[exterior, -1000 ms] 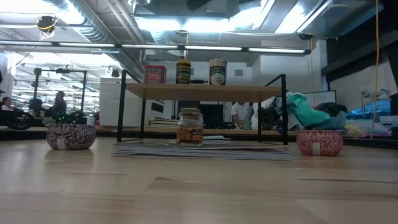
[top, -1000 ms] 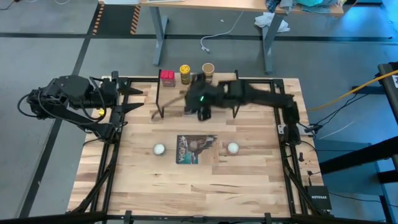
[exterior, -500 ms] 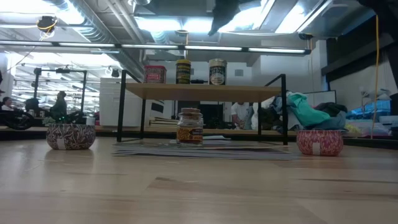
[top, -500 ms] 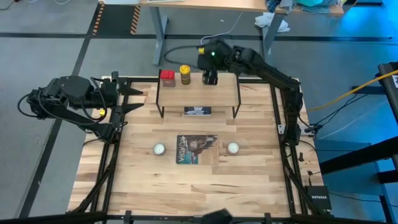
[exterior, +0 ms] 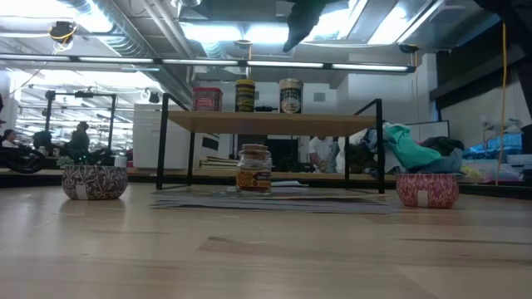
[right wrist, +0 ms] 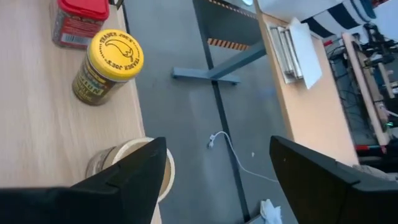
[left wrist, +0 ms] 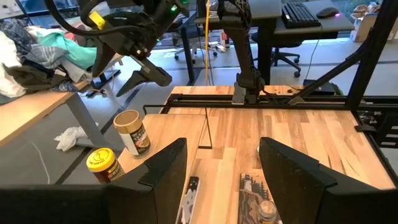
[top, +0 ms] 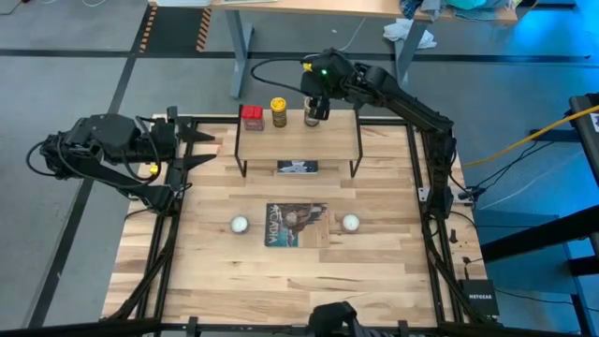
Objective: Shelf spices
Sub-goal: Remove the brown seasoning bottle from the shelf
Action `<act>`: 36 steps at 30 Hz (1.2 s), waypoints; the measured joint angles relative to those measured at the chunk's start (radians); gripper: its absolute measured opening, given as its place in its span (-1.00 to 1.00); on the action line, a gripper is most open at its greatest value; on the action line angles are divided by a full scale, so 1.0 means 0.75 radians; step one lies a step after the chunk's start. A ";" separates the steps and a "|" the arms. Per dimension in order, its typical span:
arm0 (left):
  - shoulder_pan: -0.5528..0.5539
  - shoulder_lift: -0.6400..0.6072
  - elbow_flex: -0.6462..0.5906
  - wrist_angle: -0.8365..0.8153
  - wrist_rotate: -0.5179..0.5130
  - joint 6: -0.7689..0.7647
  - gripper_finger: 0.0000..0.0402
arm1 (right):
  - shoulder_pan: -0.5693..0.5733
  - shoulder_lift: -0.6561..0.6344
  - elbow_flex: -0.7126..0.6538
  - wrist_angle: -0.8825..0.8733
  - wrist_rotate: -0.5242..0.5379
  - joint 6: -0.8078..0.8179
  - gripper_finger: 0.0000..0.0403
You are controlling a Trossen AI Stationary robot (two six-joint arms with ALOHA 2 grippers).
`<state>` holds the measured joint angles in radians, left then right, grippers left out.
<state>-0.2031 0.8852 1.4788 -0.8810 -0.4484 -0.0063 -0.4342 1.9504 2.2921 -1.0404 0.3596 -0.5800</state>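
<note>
The shelf (top: 298, 140) stands at the table's far middle. On its far edge stand the red tin (top: 252, 116), the yellow jar (top: 278, 111) and the tan jar (exterior: 291, 95), each on its base. The tiny brownish jar (exterior: 254, 169) stands upright on the picture book, in front of the shelf. My right gripper (top: 316, 109) hangs open above the tan jar (right wrist: 118, 163), clear of its lid, and hides part of it in the high view. My left gripper (top: 201, 150) waits open at the table's left edge.
The picture book (top: 298, 225) lies flat at mid-table, with one white-topped patterned bowl to its left and another (top: 350, 223) to its right. A desk (top: 318, 7) stands beyond the far edge. People show far off in the room in the low view.
My right gripper has moved from over the shelf's near edge toward the table's far edge, coming into the top of the low view. It now hangs over the tan jar. The containers have stayed in place.
</note>
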 joint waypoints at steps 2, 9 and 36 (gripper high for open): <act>0.000 0.000 0.000 0.000 -0.001 -0.001 -0.02 | -0.013 0.003 0.000 -0.017 -0.074 0.000 0.45; 0.000 0.000 0.000 0.000 -0.001 -0.014 -0.02 | -0.052 0.005 0.000 -0.026 -0.268 0.006 0.45; 0.000 0.000 0.000 -0.001 -0.002 -0.028 -0.02 | -0.207 0.012 0.000 -0.024 -0.507 -0.010 0.98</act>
<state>-0.2031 0.8852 1.4788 -0.8814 -0.4500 -0.0273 -0.5896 1.9591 2.2921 -1.0585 -0.0208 -0.5878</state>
